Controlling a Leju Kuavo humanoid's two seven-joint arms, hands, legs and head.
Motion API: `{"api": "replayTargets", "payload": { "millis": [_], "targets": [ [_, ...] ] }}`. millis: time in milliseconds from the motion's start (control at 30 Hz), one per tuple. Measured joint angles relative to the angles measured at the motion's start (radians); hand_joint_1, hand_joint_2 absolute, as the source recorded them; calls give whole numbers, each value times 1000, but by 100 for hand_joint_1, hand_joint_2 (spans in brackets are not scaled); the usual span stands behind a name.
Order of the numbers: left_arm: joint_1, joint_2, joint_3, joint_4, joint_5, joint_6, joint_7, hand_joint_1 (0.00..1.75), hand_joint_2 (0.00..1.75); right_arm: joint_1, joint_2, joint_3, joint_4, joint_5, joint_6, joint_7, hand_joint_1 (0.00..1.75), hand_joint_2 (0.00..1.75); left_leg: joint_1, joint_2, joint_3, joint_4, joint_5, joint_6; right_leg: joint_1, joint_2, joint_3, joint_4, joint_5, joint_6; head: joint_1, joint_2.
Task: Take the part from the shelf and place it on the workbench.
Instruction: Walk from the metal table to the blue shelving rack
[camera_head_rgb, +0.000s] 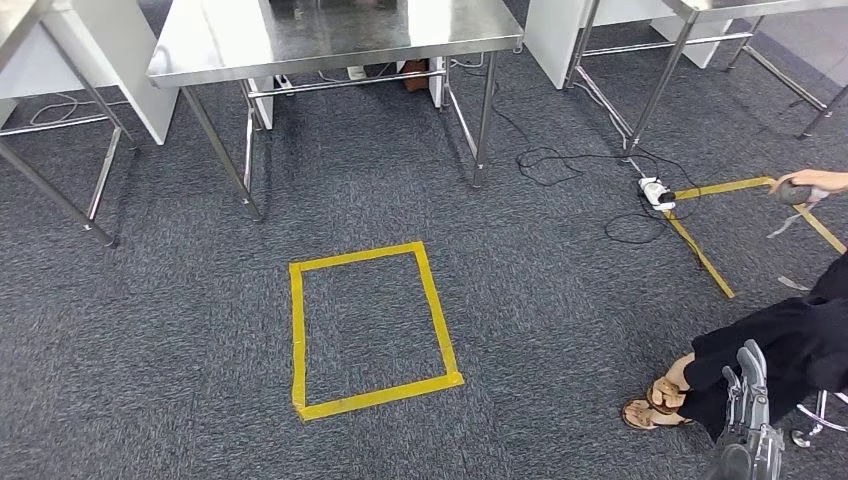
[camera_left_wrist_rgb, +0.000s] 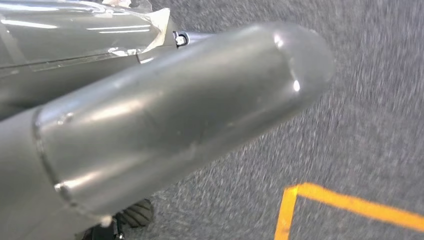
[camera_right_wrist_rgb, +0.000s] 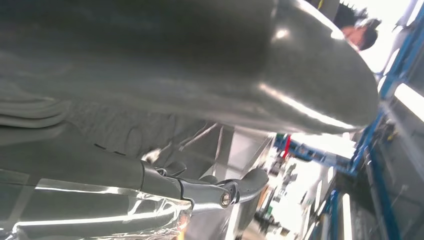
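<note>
One yellow tape square (camera_head_rgb: 372, 330) on carpet (camera_head_rgb: 150, 320), steel workbench (camera_head_rgb: 330, 40) beyond.

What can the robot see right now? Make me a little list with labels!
floor: grey carpet
floor mark: yellow tape rectangle, nothing inside it
second tape mark: yellow lines on the right
tables: shiny metal table ahead, more at the sides
cables: power strip with black cords beside the right tape
person: seated at the right edge, sandals on, holding something small
left hand: thumb close to the camera, hanging over carpet; fingers hard to tell
right hand: grip unclear
</note>
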Motion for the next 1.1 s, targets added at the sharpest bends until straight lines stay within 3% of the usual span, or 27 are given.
{"api": "replayTargets", "payload": {
  "millis": [33, 100, 167, 200, 300, 333, 367, 400, 467, 533, 600, 667, 733, 767, 800, 833, 867, 900, 967, 1033, 1100],
  "targets": [
    [0, 1, 0, 0, -1, 1, 2, 0, 0, -2, 2, -2, 2, 6, -4, 6, 0, 0, 0, -12, 4, -9, -3, 4, 1, 2, -1, 0, 1, 1, 1, 0],
    [0, 1, 0, 0, -1, 1, 3, 0, 0, -3, 2, -3, 2, 7, -5, 7, 0, 0, 0, -12, 4, -10, -3, 4, 2, 2, -1, 1, 1, 1, 1, 0],
    [0, 0, -2, 0, -14, 11, 18, 0, 0, -24, 6, -23, 37, 55, -36, 43, 0, 0, -3, 2, 5, -14, -1, 2, -1, 15, -7, 1, 5, 8, -2, 0],
    [-2, -2, -12, 1, -42, 28, 44, 0, 0, -79, 1, -75, 170, 117, -86, 71, 0, 0, -3, 25, 5, -25, 7, 5, -2, 3, -23, 16, -2, 14, -1, 0],
    [-5, -10, -71, 12, -172, 114, 207, 0, 0, -314, -58, -279, 882, 369, -273, 226, 0, 0, -4, 119, -2, -53, 34, 19, -9, -71, -135, 227, -99, 33, 5, 0],
    [-4, -12, -89, 16, -206, 139, 273, 0, 0, -351, -76, -303, 1050, 434, -292, 305, 0, 0, -6, 138, -5, -52, 34, 19, -13, -81, -147, 269, -116, 40, 5, 0],
    [-4, -15, -105, 20, -237, 157, 342, 0, 0, -365, -85, -306, 1152, 483, -282, 389, 0, 0, -6, 151, -5, -51, 34, 18, -16, -87, -123, 237, -103, 50, 5, 0],
    [-4, -18, -122, 22, -269, 169, 409, 0, 0, -374, -89, -303, 1232, 522, -263, 473, 0, 0, -6, 162, -4, -49, 32, 15, -19, -100, -82, 171, -81, 60, 5, 0],
    [-3, -28, -163, 28, -335, 181, 539, 0, 0, -389, -89, -293, 1357, 575, -216, 619, 0, 0, -12, 181, -4, -42, 25, 5, -20, -147, -5, 36, -39, 66, 6, 0],
    [-2, -38, -205, 31, -376, 184, 620, 0, 0, -399, -84, -278, 1444, 603, -187, 706, 0, 0, -19, 198, -3, -36, 20, -7, -18, -166, 17, -7, -24, 51, 4, 0],
    [-3, -48, -237, 33, -398, 183, 660, 0, 0, -405, -82, -266, 1505, 620, -170, 754, 0, 0, -16, 211, -1, -34, 17, -18, -18, -142, 11, -6, -18, 34, 2, 0],
    [-3, -54, -264, 34, -433, 171, 713, 0, 0, -414, -80, -252, 1546, 646, -130, 819, 0, 0, -9, 180, -10, -2, -13, -29, -21, -120, 9, -9, -13, 21, -1, 0],
    [1, -56, -294, 35, -472, 176, 769, 0, 0, -423, -76, -235, 1574, 663, -52, 908, 0, 0, -4, 126, -61, 114, -83, -36, -21, -96, 8, -10, -7, 11, -6, 0],
    [3, -56, -308, 36, -484, 186, 789, 0, 0, -426, -71, -231, 1584, 654, -11, 943, 0, 0, -4, 112, -95, 188, -116, -36, -18, -84, 5, -9, -5, 7, -7, 0],
    [6, -55, -318, 36, -490, 196, 801, 0, 0, -427, -66, -230, 1593, 641, 15, 965, 0, 0, -4, 105, -124, 246, -135, -36, -16, -71, 3, -8, -4, 4, -7, 0],
    [8, -55, -325, 36, -494, 201, 809, 0, 0, -426, -61, -232, 1599, 633, 22, 974, 0, 0, -4, 102, -138, 269, -132, -35, -14, -58, 3, -7, -3, 3, -7, 0],
    [9, -54, -332, 36, -496, 201, 813, 0, 0, -425, -56, -231, 1605, 643, 12, 972, 0, 0, -4, 99, -132, 251, -109, -31, -12, -44, 2, -6, -3, 3, -8, 0],
    [10, -53, -337, 36, -498, 198, 814, 0, 0, -425, -53, -224, 1610, 665, -4, 963, 0, 0, -4, 90, -108, 196, -72, -26, -11, -30, 3, -5, -2, 3, -8, 0],
    [10, -50, -346, 36, -502, 186, 811, 0, 0, -429, -49, -207, 1616, 703, -22, 925, 0, 0, -3, 46, -43, 59, -7, -14, -9, -4, 1, -1, -2, 4, -9, 0],
    [9, -49, -355, 36, -516, 174, 803, 0, 0, -437, -49, -196, 1618, 719, -23, 890, 0, 0, -4, 19, -13, -9, 9, -8, -7, 16, -6, 2, 1, 10, -8, 0],
    [7, -50, -368, 36, -540, 163, 794, 0, 0, -441, -45, -184, 1622, 733, -26, 883, 0, 0, -6, 36, -13, -16, 11, -4, -9, 32, -18, 2, 7, 21, -8, 0]
  ]
}}
